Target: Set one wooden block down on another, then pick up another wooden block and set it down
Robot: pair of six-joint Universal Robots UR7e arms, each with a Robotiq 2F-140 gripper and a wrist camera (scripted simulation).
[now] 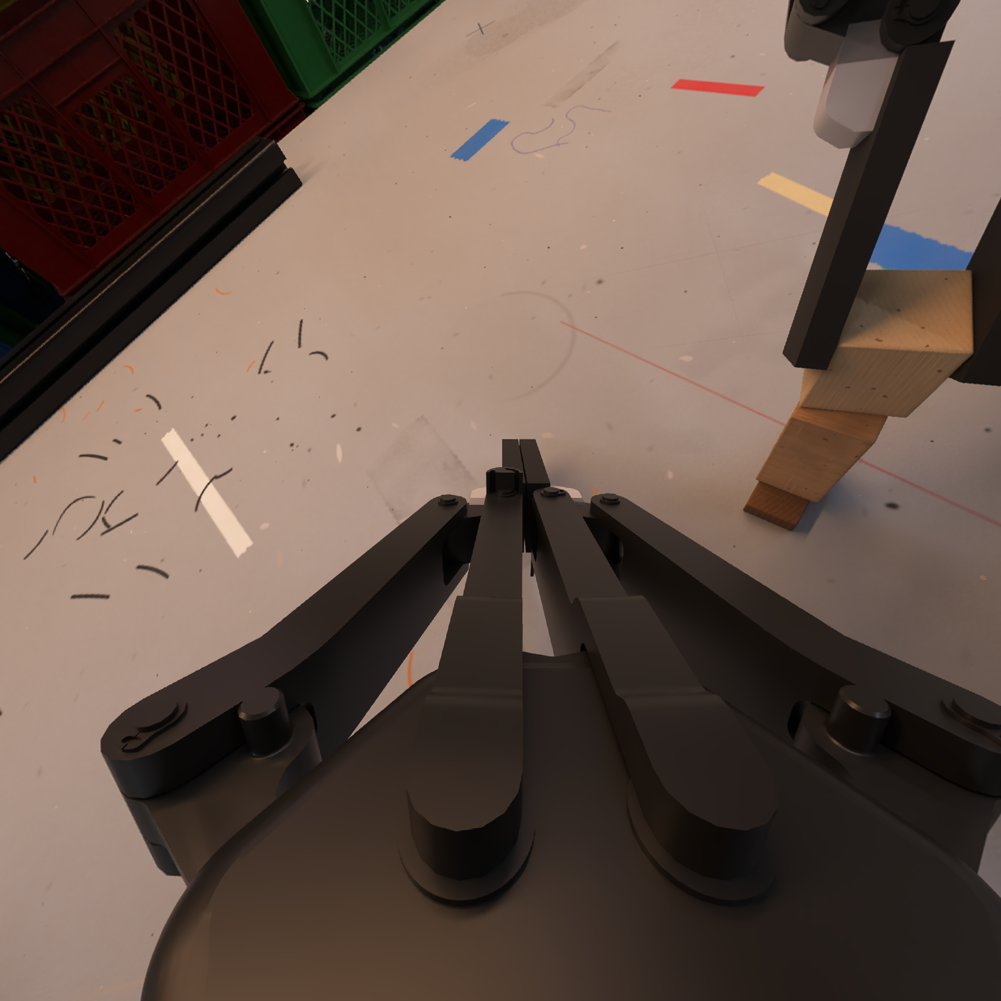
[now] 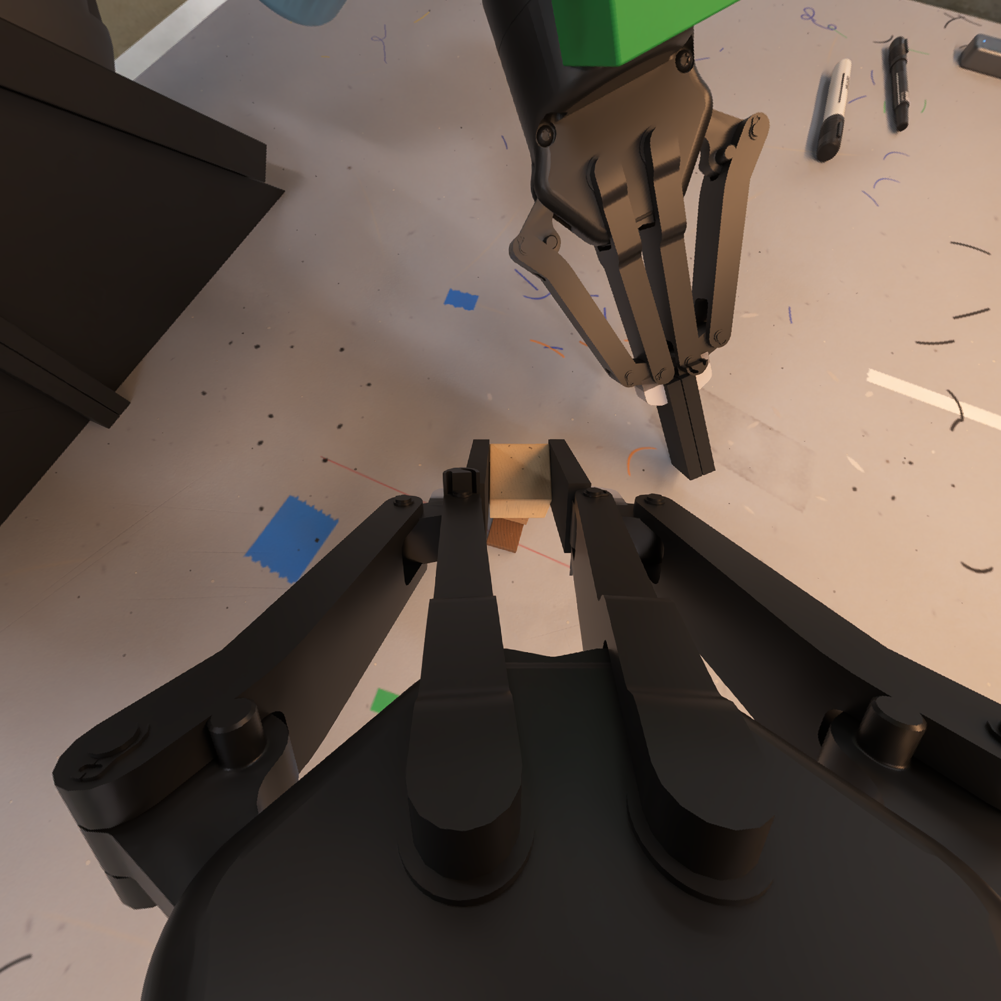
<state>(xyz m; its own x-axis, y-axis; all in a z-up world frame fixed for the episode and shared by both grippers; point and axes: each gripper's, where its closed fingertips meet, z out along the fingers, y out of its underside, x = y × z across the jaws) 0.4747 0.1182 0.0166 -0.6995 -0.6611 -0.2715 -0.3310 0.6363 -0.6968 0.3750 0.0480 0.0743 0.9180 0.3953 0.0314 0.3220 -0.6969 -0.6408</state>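
My right gripper (image 2: 521, 468) is shut on a pale wooden block (image 2: 519, 476). The block sits on top of a leaning stack, with a darker wooden block (image 2: 506, 536) under it. In the left wrist view the same pale block (image 1: 910, 325) is between the right gripper's fingers (image 1: 845, 260), touching a tan block (image 1: 812, 455) that rests on a darker brown block (image 1: 774, 506) on the table. My left gripper (image 1: 522, 460) is shut and empty, low over the table to the left of the stack. It also shows in the right wrist view (image 2: 690, 449).
A red crate (image 1: 108, 135) and a green crate (image 1: 336, 43) stand at the table's far left behind a black rail (image 1: 162, 260). Two markers (image 2: 834, 108) lie at the far right. A dark box (image 2: 108, 216) stands at the left. Tape strips (image 1: 479, 140) mark the table.
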